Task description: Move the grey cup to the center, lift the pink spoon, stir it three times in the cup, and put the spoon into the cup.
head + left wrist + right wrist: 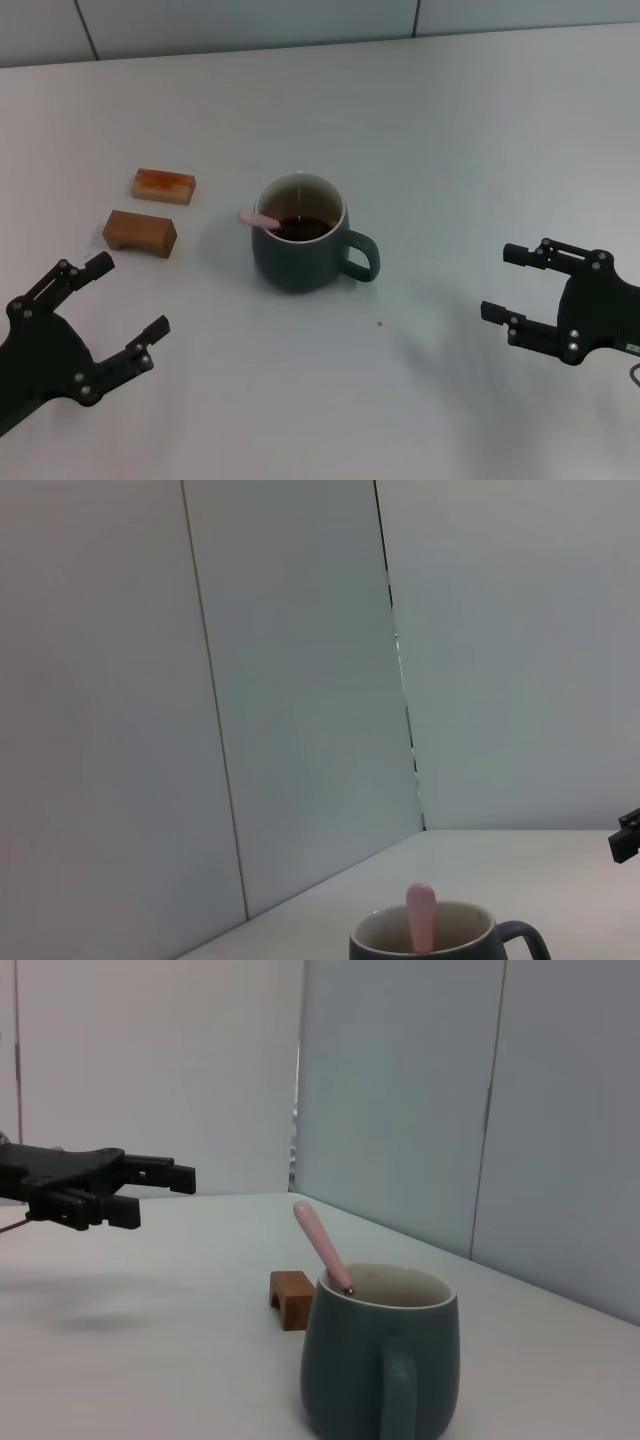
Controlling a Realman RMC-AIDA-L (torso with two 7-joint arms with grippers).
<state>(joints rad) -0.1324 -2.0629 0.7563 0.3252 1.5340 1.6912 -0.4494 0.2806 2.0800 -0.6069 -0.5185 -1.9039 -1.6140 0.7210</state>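
The grey cup point(300, 250) stands upright on the middle of the white table, its handle towards my right arm and dark liquid inside. The pink spoon point(258, 218) rests in the cup, and its pink handle leans out over the rim on the side of my left arm. My left gripper point(128, 297) is open and empty, low at the near left, apart from the cup. My right gripper point(498, 282) is open and empty at the near right, apart from the cup. The right wrist view shows the cup point(380, 1360), the spoon point(320, 1245) and my left gripper point(150, 1195) beyond. The left wrist view shows the cup point(440, 942) and the spoon point(420, 917).
Two brown rectangular blocks lie to the left of the cup, one farther back point(163, 185) and one nearer point(139, 232); one block point(292, 1298) shows in the right wrist view. A tiny crumb point(379, 323) lies in front of the cup. A panelled wall runs behind the table's far edge.
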